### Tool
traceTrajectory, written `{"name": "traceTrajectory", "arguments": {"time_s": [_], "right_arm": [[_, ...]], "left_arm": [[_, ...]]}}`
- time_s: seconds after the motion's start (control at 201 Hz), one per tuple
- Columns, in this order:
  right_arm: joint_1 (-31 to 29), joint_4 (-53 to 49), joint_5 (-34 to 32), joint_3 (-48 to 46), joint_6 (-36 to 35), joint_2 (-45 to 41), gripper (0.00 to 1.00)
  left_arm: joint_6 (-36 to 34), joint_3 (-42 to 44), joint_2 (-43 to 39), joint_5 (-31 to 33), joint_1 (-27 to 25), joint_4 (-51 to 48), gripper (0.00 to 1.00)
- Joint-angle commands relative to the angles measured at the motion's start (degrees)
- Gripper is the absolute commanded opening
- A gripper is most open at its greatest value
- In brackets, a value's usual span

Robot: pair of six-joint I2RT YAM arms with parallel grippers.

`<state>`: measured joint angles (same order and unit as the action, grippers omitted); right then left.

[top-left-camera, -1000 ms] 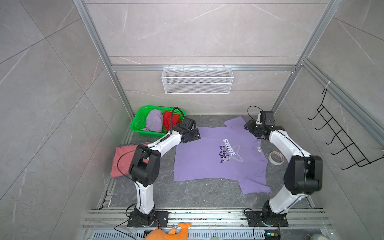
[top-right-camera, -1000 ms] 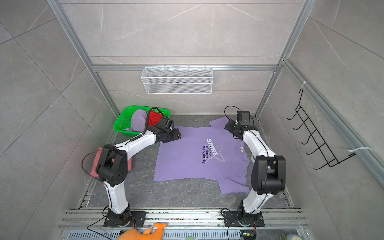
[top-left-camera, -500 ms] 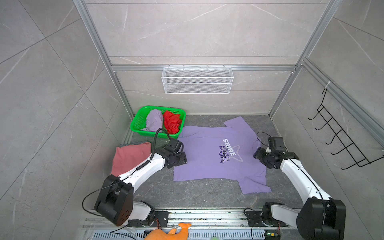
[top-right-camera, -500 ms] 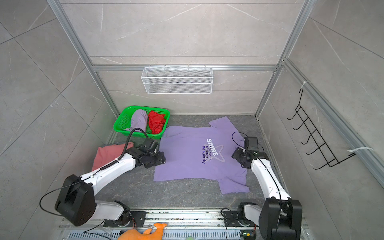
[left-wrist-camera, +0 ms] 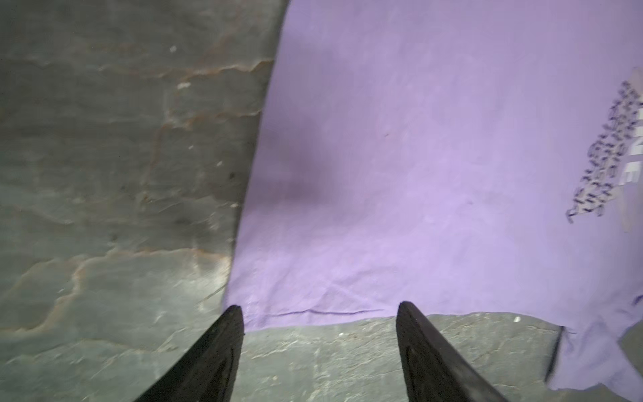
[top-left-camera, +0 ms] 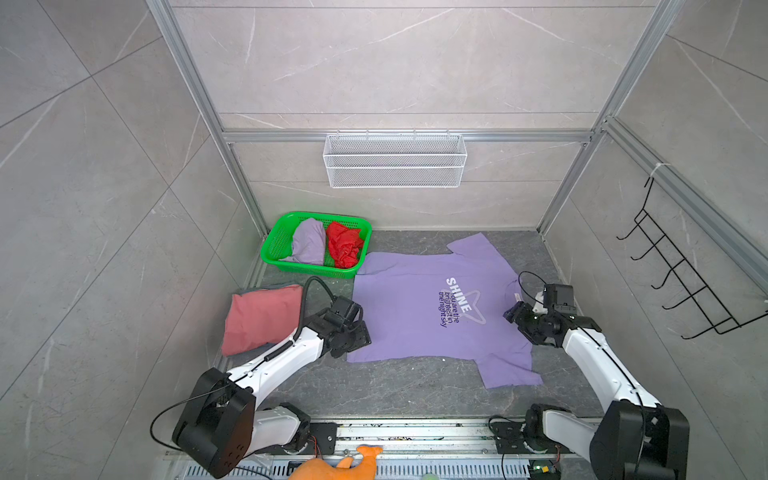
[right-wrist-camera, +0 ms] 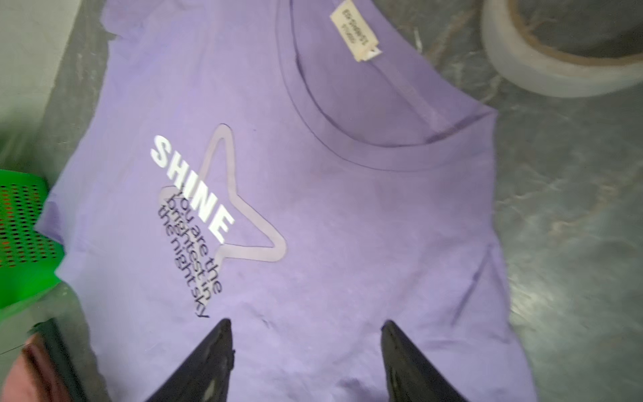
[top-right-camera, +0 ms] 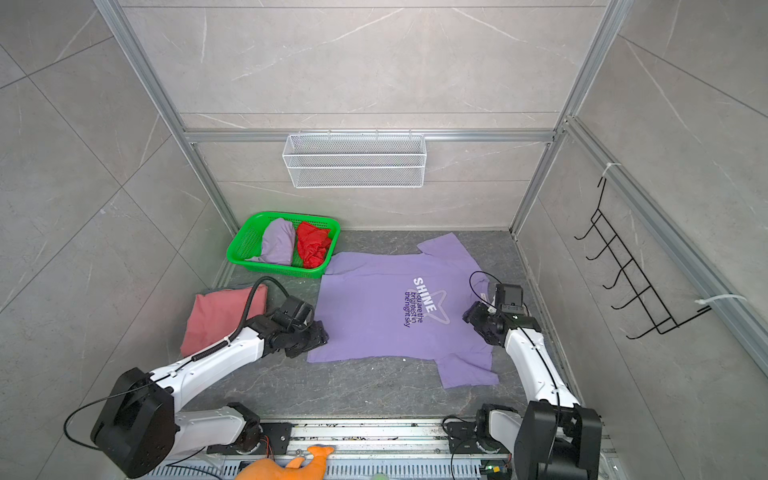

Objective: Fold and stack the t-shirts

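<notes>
A lavender t-shirt with the white "SHINE" star print (top-left-camera: pixel 415 316) (top-right-camera: pixel 374 320) (right-wrist-camera: pixel 348 215) lies spread flat, collar to the right and hem to the left. My left gripper (top-left-camera: pixel 365 337) (top-right-camera: pixel 322 337) (left-wrist-camera: pixel 320 308) stands open at the hem's near corner (left-wrist-camera: pixel 313 313), with nothing between its fingers. My right gripper (top-left-camera: pixel 509 316) (top-right-camera: pixel 467 316) (right-wrist-camera: pixel 306 323) hangs open over the chest beside the collar (right-wrist-camera: pixel 348 149), empty. A folded dusty-pink t-shirt (top-left-camera: pixel 262 318) (top-right-camera: pixel 216 322) lies at the left. Another lavender t-shirt (top-left-camera: pixel 309 243) and a red one (top-left-camera: pixel 344 247) sit bunched in the green basket (top-left-camera: pixel 274 249).
A roll of tape (right-wrist-camera: pixel 522 69) lies on the stone surface just past the collar. An orange plush toy (top-left-camera: pixel 332 467) rests on the front rail. A white wire basket (top-left-camera: pixel 395 162) hangs on the back wall and a black hook rack (top-left-camera: pixel 685 282) on the right wall.
Both arms have drawn back from the shirt's far edge toward the front. The left gripper went from beside the basket to the hem's near corner, the right from the far sleeve to the collar.
</notes>
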<state>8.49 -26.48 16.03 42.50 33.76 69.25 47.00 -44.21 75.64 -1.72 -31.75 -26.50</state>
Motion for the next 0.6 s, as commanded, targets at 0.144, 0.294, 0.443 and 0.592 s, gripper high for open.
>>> {"name": "traceTrajectory", "arguments": {"time_s": [0.144, 0.294, 0.443, 0.592], "right_arm": [[-3.6, 13.3, 3.6, 11.6, 4.0, 16.0, 0.73], [-4.4, 16.0, 4.7, 16.0, 4.0, 23.0, 0.73], [-5.1, 13.0, 2.5, 16.0, 3.7, 23.4, 0.72], [-4.9, 2.9, -7.9, 11.6, 0.0, 16.1, 0.73]], "left_arm": [[-4.1, -17.1, 18.6, -2.0, -0.2, 13.7, 0.74], [-3.0, -20.9, 25.6, -2.6, -0.2, 15.6, 0.74], [-0.3, -19.9, 26.5, -2.3, -0.2, 16.2, 0.73], [1.3, -12.9, 19.0, 0.9, -0.3, 13.7, 0.73]]}}
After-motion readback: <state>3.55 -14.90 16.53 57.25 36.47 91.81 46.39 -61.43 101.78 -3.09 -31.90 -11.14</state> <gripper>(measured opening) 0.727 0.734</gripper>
